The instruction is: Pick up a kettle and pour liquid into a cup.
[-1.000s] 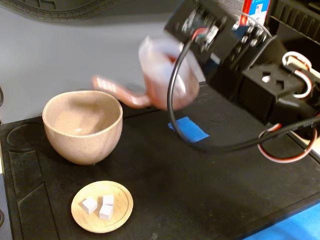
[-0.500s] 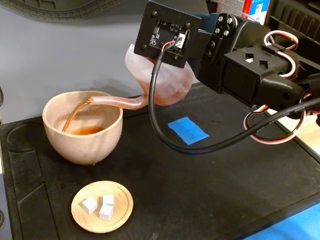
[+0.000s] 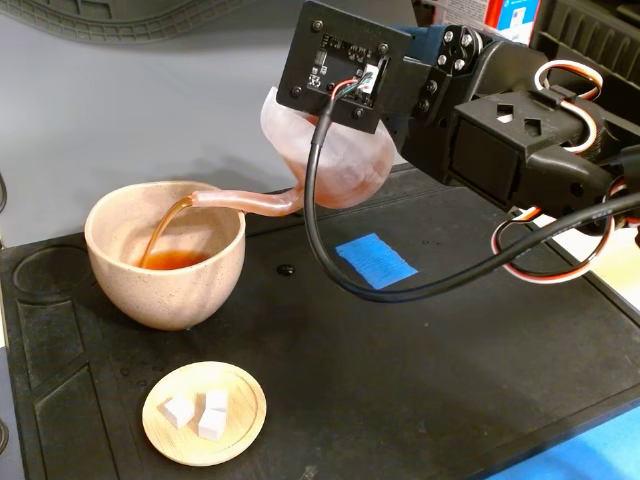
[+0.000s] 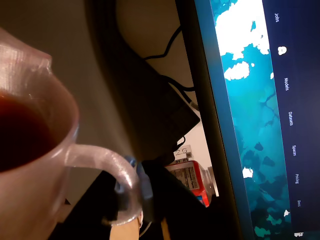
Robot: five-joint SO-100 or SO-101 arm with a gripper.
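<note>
Wrist view: end effector (image 4: 131,200) clamped on kettle (image 4: 35,150) handle, apparently; fixed view: liquid (image 3: 165,235) streaming into cup (image 3: 165,255).

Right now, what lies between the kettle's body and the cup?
In the fixed view, only the kettle's own spout spans that gap, with liquid streaming off its tip into the cup; the mat below is bare.

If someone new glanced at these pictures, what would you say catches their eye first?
In the fixed view, a reddish liquid streams from the long spout of the tilted kettle into the speckled cup at left on the black mat. The claw grips the kettle's handle in the wrist view. A wooden dish with white cubes sits in front of the cup.
</note>
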